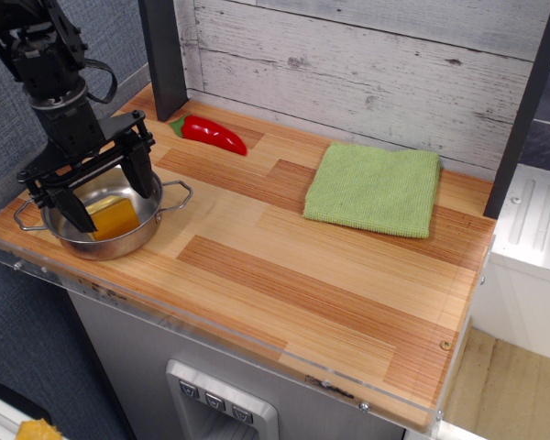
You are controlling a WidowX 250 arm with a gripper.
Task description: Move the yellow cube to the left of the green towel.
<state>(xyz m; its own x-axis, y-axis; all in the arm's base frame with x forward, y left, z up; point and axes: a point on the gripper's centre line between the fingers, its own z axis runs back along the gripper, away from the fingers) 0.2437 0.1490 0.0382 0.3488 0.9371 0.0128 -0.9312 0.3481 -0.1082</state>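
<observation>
Open claw [107, 191] straddles the yellow cube [113, 218], seemingly ungripped inside a pot [105, 220]; green towel [374, 189] far right, task barely begun.

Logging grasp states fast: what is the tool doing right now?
Tool: open, holding nothing, fingers straddling the yellow cube inside the steel pot.

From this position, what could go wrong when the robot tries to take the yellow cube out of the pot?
1. The yellow cube lies inside the steel pot, and the open pincer straddles it; a finger may strike the pot's wall and shift or tip the pot.
2. The pot stands near the front left edge of the table, so a push might send it off.
3. The cube looks tilted, so the grasp may slip before reaching the green towel.
</observation>
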